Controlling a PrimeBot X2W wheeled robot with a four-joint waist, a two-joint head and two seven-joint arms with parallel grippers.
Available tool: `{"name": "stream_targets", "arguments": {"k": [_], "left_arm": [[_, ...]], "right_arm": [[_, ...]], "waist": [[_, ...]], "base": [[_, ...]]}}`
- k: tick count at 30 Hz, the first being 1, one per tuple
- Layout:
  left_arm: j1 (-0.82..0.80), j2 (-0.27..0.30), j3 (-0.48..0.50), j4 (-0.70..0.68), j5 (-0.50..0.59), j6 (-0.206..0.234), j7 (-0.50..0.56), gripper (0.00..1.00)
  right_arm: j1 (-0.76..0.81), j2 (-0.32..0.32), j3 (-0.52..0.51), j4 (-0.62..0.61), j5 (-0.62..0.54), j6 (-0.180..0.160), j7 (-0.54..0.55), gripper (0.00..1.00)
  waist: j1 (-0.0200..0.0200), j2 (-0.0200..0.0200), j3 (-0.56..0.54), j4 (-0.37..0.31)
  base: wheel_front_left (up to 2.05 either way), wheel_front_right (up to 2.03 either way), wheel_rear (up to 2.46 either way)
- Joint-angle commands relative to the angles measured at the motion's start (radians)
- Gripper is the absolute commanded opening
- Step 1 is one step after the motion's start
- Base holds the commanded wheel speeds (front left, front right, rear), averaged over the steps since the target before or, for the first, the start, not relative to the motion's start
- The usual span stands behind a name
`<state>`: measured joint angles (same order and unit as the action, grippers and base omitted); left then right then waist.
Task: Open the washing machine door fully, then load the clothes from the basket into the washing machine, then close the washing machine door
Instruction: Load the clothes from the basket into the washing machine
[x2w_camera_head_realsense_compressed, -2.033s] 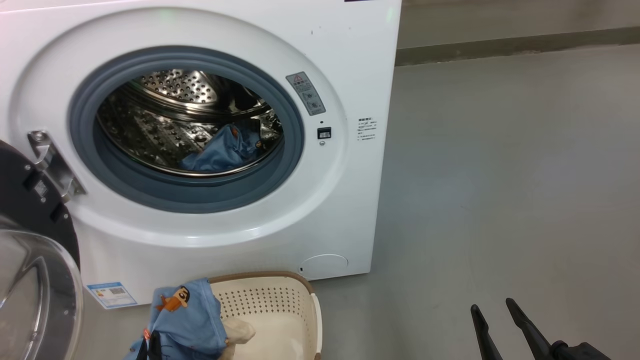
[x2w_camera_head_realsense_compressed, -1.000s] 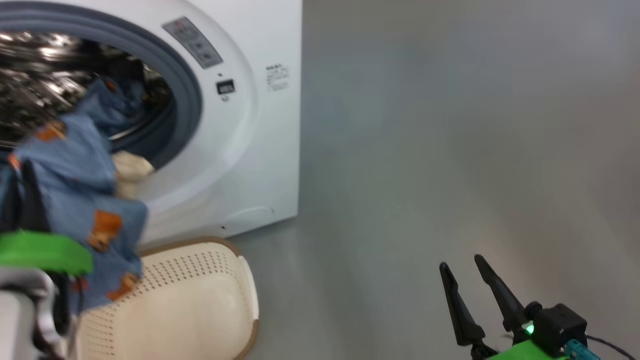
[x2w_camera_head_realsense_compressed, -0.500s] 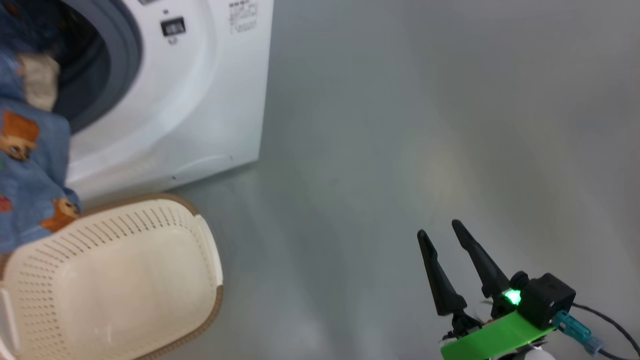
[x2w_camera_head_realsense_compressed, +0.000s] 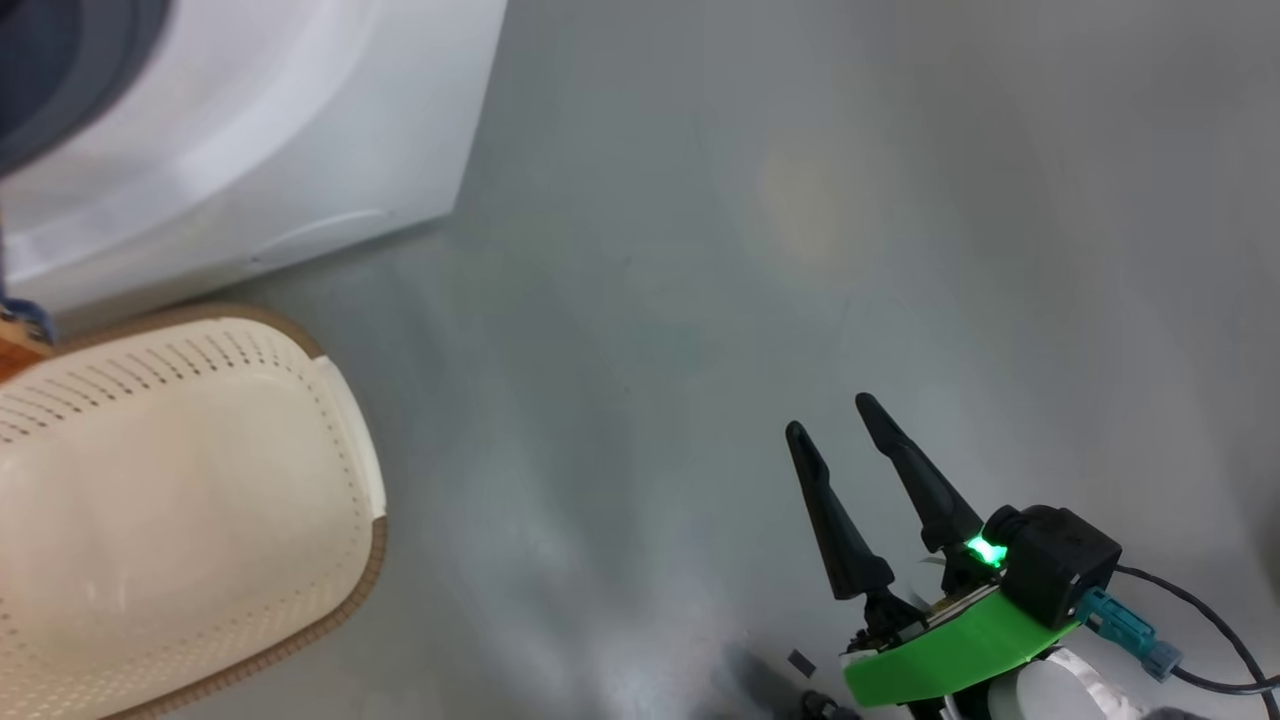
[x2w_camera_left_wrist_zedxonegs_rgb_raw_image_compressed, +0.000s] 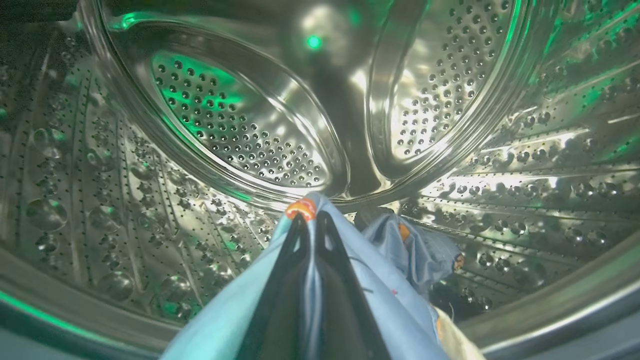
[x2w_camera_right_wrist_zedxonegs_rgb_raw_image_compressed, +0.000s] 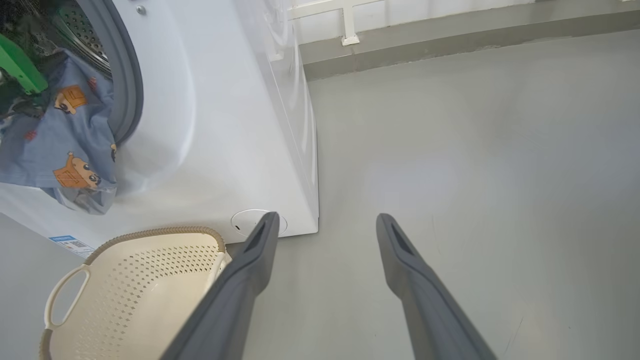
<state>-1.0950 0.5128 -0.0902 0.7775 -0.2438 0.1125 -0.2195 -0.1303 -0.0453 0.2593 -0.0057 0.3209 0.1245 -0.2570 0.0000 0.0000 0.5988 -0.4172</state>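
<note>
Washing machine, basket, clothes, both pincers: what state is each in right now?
washing machine: mouth uncovered, drum open.
basket: upright on the floor, empty.
clothes: one piece in the drum, another draped out over the grey ring.
left pincer: shut on clothes, inside the drum.
right pincer: open, empty.

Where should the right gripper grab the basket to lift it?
Likely the white loop handle on the basket's short end, approached from above. It stands off the side as an open loop, leaving a gap that one finger could slip through.

Light-blue clothes with orange-brown figures; cream basket, brown-rimmed.
</note>
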Motion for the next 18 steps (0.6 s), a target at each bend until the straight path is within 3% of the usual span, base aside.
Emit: {"name": "stream_targets", "arguments": {"k": [1,8,15,18], "left_arm": [[-0.038,0.051,0.022,-0.014,-0.002,-0.004,-0.009,0.00],[-0.213,0.063,0.030,0.015,-0.015,-0.042,-0.037,0.00],[-0.295,0.046,0.054,-0.086,0.010,-0.025,-0.042,0.00],[-0.285,0.040,0.051,-0.041,0.021,-0.020,-0.042,0.00]], "right_arm": [[-0.008,-0.005,0.026,-0.024,0.020,0.006,-0.005,1.00],[-0.040,-0.005,0.060,-0.026,0.031,0.006,-0.005,1.00],[-0.043,-0.005,0.074,-0.026,0.044,0.006,-0.005,1.00],[-0.044,-0.005,0.076,-0.025,0.048,0.006,-0.005,1.00]], "waist": [[0.0000,0.0000,0.045,-0.018],[0.0000,0.0000,0.110,-0.032],[0.0000,0.0000,0.133,-0.041],[0.0000,0.0000,0.134,-0.043]], "base": [[0.00,0.00,0.00],[0.00,0.00,0.00],[0.00,0.00,0.00],[0.00,0.00,0.00]]}}
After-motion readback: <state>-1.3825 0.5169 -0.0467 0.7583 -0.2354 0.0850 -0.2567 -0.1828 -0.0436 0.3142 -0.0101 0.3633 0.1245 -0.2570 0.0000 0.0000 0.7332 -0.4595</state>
